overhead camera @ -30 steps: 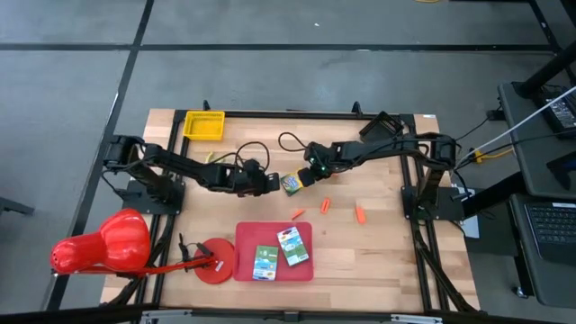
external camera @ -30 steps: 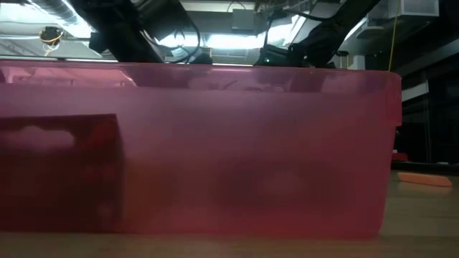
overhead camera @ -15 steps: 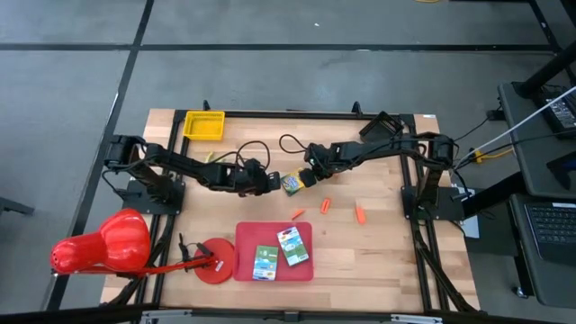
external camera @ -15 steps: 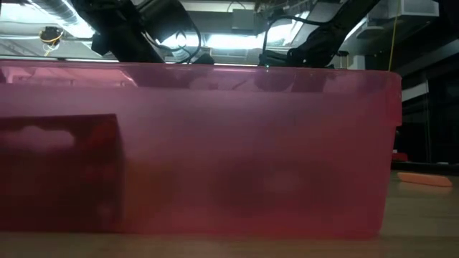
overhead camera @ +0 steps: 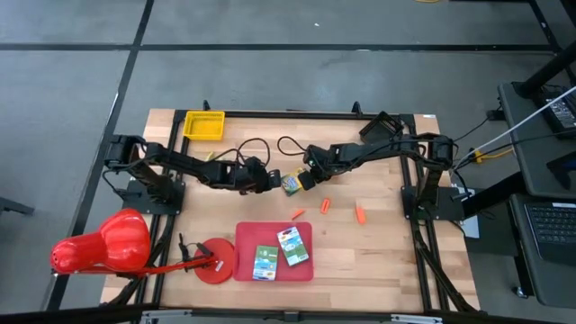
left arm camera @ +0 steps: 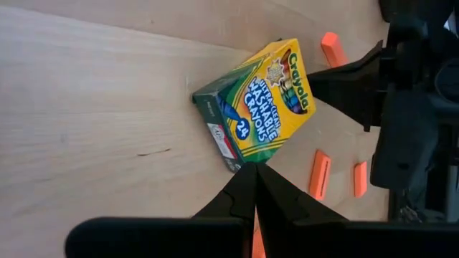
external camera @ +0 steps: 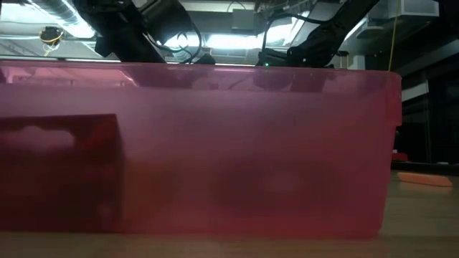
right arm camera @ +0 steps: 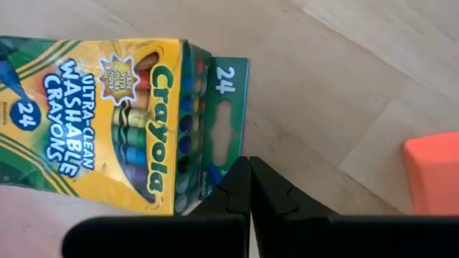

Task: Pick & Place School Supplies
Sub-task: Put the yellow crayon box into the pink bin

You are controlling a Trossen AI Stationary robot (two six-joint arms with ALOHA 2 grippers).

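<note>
At the centre of the high view, both grippers, left (overhead camera: pixel 273 182) and right (overhead camera: pixel 304 179), fingers pinched shut on nothing, flanked the crayon box (overhead camera: pixel 291 184); the red tray (external camera: pixel 201 150) blocked nearly everything in the low view.

— What's in front of you at table height?

— A translucent red tray wall (external camera: pixel 215 143) fills nearly everything. A darker red block (external camera: pixel 61 172) shows through it at the left.

— And my arms?

— Only dark arm links (external camera: pixel 136 32) above the rim, against ceiling lights; my fingers are hidden.

— Anything else on the table?

— One short orange stick (external camera: pixel 424 179) lying flat on the wood (external camera: pixel 423 215), right of the tray, apart from it.
</note>
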